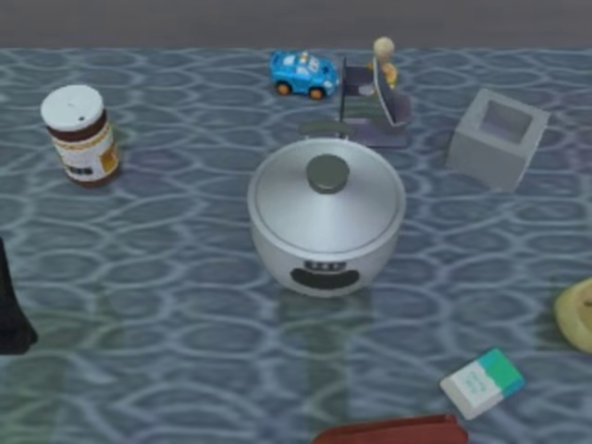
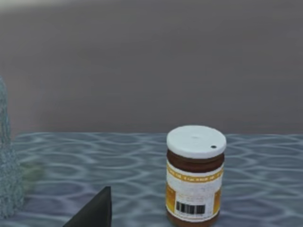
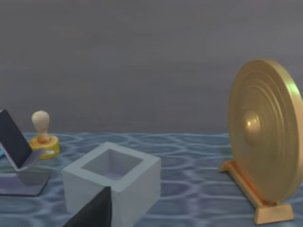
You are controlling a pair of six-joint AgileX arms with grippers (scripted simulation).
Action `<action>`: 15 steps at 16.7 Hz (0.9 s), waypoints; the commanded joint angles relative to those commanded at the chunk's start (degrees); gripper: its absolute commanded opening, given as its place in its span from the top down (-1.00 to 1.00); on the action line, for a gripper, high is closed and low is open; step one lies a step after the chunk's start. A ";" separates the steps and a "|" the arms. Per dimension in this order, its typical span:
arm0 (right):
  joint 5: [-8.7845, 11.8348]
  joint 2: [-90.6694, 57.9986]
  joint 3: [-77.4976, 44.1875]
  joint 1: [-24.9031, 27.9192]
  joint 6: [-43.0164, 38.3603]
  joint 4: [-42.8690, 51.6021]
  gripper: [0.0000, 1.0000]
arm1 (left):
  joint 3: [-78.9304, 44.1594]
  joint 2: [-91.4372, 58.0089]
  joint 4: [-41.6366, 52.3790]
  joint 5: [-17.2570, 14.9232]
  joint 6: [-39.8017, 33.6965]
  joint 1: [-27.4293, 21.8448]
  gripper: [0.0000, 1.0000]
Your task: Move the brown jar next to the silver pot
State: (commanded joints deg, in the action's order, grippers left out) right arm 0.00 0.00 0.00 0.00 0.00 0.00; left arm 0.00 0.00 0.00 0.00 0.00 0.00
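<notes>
The brown jar (image 1: 80, 135) stands upright at the table's far left, with a white lid and a yellow-orange label. The large silver pot (image 1: 326, 215) sits mid-table, lid on, well to the jar's right. My left arm (image 1: 11, 319) shows as a dark shape at the left edge, nearer than the jar. In the left wrist view the jar (image 2: 195, 175) stands ahead, apart from the one dark finger (image 2: 97, 213) that shows; nothing is held. My right arm is outside the top view; its finger (image 3: 97, 213) shows before a grey cube (image 3: 113, 182).
Behind the pot are a blue toy car (image 1: 303, 73), a wooden-handled stamp (image 1: 384, 57) and a dark phone stand (image 1: 370, 106). The grey open cube (image 1: 497, 137) is back right. A gold disc (image 1: 578, 314) stands to the cube's right; a white-teal box (image 1: 481, 381) and a red-brown object (image 1: 388, 432) lie front right.
</notes>
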 joint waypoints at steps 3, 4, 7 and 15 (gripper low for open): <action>0.00 0.00 0.00 0.00 0.00 0.00 -1.00 | -0.53 -0.44 0.34 0.02 0.06 0.00 -1.00; 0.00 0.00 0.00 0.00 0.00 0.00 -1.00 | -1.61 -1.35 1.01 0.06 0.18 0.00 -1.00; 0.00 0.00 0.00 0.00 0.00 0.00 -1.00 | -8.35 -7.28 5.13 0.06 0.89 -0.22 -1.00; 0.00 0.00 0.00 0.00 0.00 0.00 -1.00 | -44.06 -42.69 26.92 -1.11 4.27 -1.86 -1.00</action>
State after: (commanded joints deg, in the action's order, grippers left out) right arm 0.00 0.00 0.00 0.00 0.00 0.00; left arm -44.06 -42.69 26.92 -1.11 4.27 -1.86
